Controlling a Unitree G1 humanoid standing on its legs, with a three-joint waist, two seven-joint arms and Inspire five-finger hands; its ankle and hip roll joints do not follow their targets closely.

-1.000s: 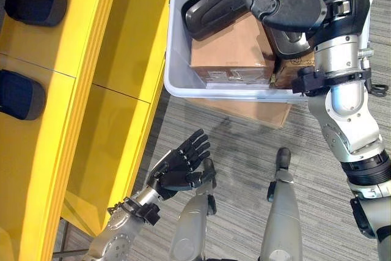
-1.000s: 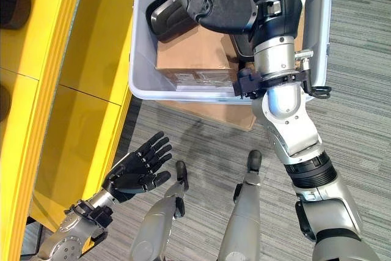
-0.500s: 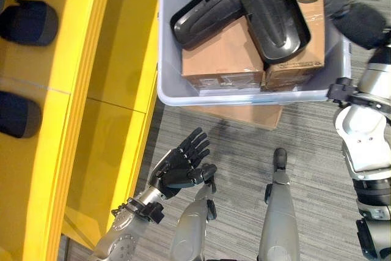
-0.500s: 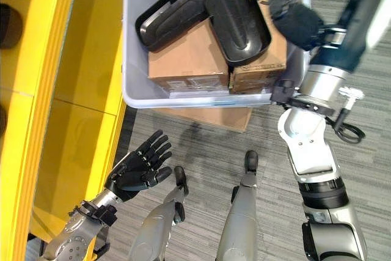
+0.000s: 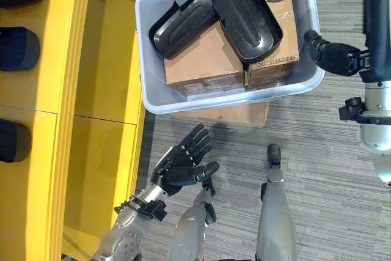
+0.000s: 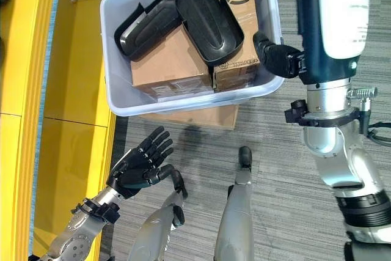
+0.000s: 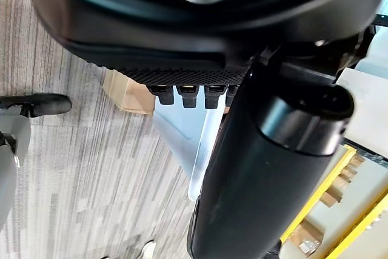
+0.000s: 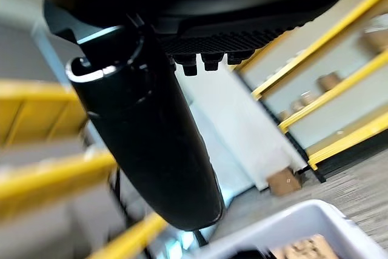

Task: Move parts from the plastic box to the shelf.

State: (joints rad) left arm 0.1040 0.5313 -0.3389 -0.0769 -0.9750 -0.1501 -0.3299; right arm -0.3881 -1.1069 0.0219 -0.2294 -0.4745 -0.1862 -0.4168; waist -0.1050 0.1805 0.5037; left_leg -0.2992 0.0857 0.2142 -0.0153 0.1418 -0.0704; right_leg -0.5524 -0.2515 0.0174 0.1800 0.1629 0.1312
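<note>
black shell parts (image 5: 246, 9) in plastic box (image 5: 153, 90) | prob. light, stiff, smooth; grip by rim | left hand (image 5: 183, 164) released, fingers spread | right hand (image 5: 333, 56) open, empty

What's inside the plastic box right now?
The plastic box holds two black molded parts, one long and one oval, lying on two cardboard boxes. Anything beneath the cardboard is hidden.

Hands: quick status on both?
Left hand: open, empty, over the floor.
Right hand: beside the plastic box, holding nothing; fingers spread.
</note>
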